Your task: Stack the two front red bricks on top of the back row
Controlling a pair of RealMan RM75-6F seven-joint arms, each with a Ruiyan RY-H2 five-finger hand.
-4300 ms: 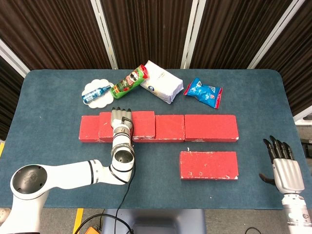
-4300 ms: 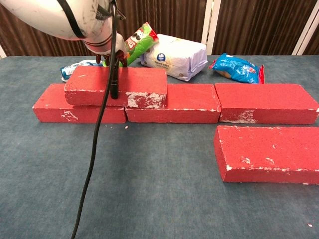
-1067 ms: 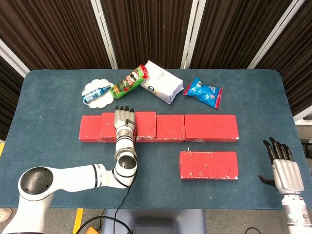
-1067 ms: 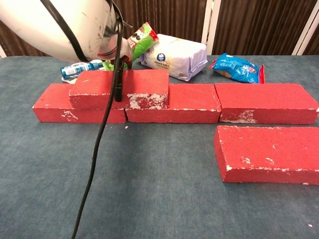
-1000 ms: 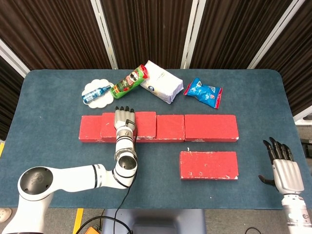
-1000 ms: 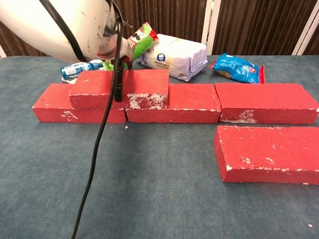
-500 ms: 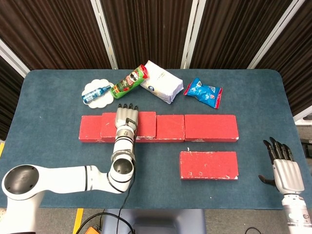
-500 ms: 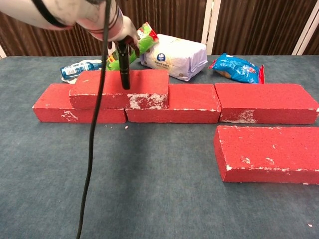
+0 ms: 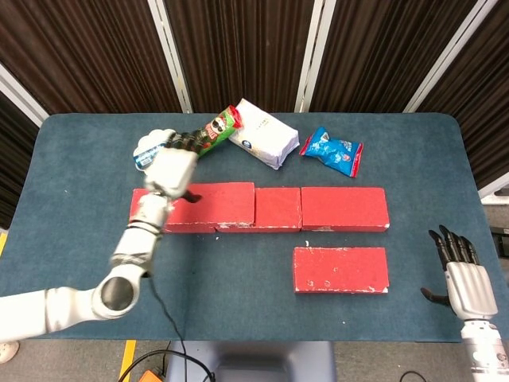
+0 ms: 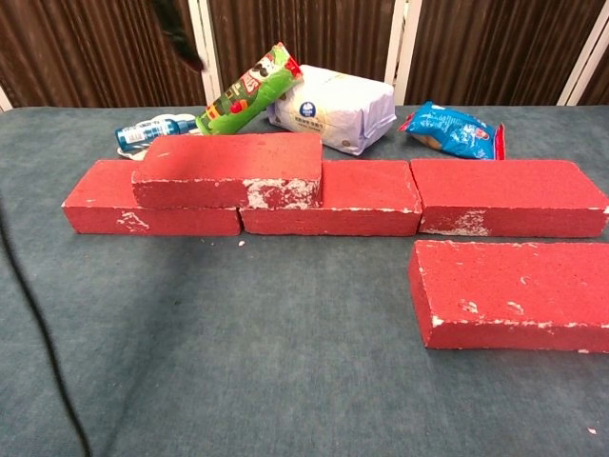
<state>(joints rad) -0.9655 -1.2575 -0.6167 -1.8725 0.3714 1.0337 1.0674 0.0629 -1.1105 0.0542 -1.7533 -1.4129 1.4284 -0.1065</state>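
One red brick lies stacked across the left and middle bricks of the back row. The other front red brick lies on the table at the right, in front of the row. My left hand hovers, blurred, over the stacked brick's left end, fingers apart and holding nothing; the chest view shows only its cable and a dark fingertip. My right hand hovers at the table's right front edge, fingers spread, empty.
Behind the row lie a green Pringles can, a white bag, a blue snack bag and a white plate with a small blue bottle. A dark cable hangs at the left.
My left hand has lifted off the stacked brick and swung up and to the left. The brick stays on the back row. The right hand has not moved.
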